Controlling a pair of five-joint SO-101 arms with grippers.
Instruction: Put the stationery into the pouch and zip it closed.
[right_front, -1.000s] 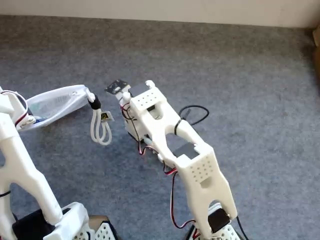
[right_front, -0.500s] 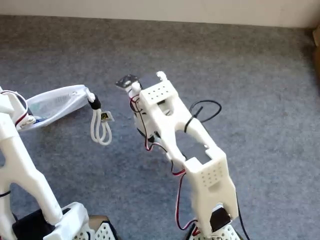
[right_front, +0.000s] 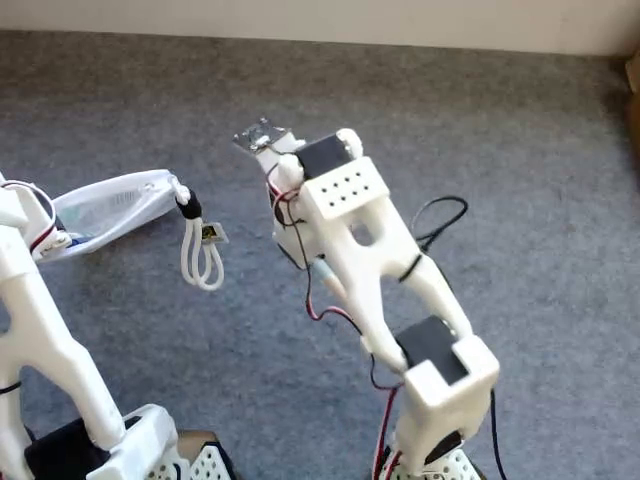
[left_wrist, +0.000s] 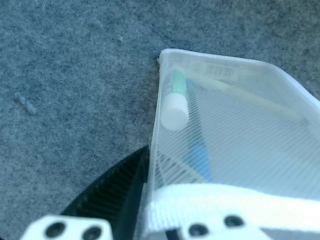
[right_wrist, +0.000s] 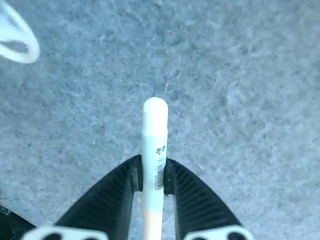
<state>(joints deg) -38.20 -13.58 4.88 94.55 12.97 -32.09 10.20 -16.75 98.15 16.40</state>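
A white mesh pouch (right_front: 112, 209) hangs off the carpet at the left, with my left gripper (right_front: 45, 243) shut on its left end. In the left wrist view the pouch (left_wrist: 240, 130) holds a green-and-white stick (left_wrist: 174, 100) and a blue pen (left_wrist: 200, 156), and the left gripper (left_wrist: 150, 205) pinches its edge. The zipper end carries a black pull (right_front: 188, 207) and a white cord loop (right_front: 200, 262). My right gripper (right_wrist: 152, 175) is shut on a white pen (right_wrist: 155, 135) that points away over the carpet. In the high view the right gripper (right_front: 262, 140) sits right of the pouch's zipper end, apart from it.
Grey carpet (right_front: 480, 130) covers the whole work area, with a pale wall edge along the back. The right arm's cables (right_front: 440, 215) loop out beside it. The cord loop (right_wrist: 15, 35) lies off to one side of the pen tip.
The right arm has risen beside the pouch's zipper end, keeping the white pen. The left arm and pouch have stayed put.
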